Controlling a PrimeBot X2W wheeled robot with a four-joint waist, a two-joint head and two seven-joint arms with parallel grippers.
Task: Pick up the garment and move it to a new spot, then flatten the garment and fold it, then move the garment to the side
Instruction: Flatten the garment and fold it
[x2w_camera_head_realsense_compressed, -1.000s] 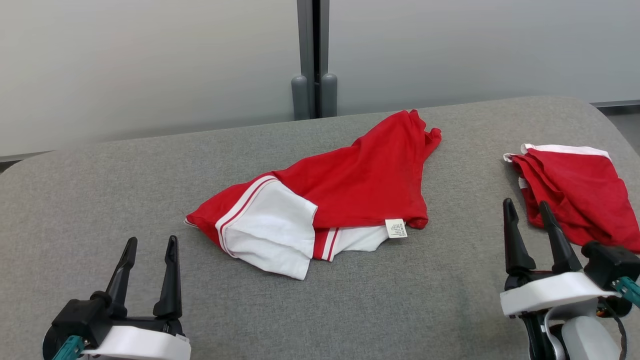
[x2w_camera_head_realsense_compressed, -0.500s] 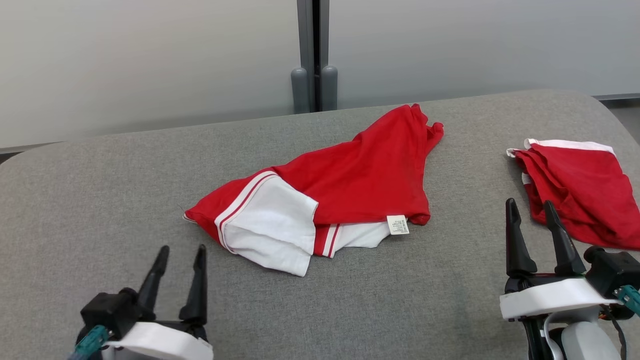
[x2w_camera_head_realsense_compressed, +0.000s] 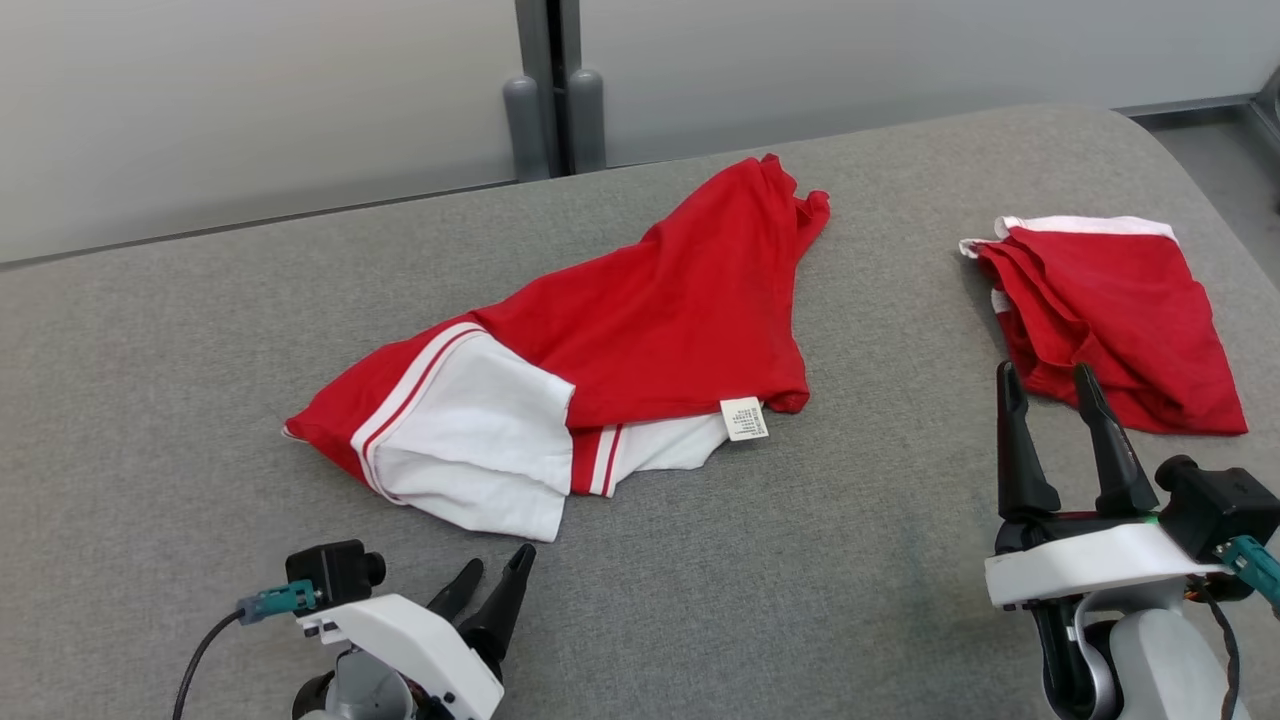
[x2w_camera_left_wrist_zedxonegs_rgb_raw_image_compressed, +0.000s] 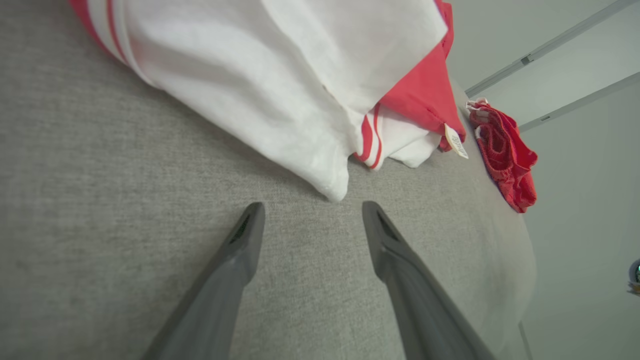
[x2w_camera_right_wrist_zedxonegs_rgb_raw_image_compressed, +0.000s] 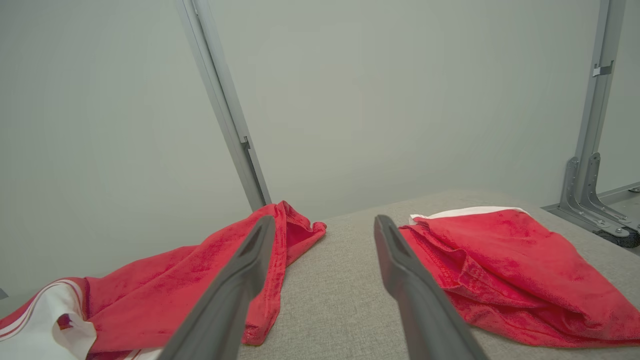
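Crumpled red-and-white cotton garment lies mid grey fabric-covered tabletop, white part toward robot. Left gripper low over tabletop, fingers spread, empty, tips just short of white corner. Right gripper fingers apart, empty, near folded red garment at right.

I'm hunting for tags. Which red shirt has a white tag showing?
The spread-out shirt in the middle: its tag sticks out in front. The bunched-up shirt on the right shows none.
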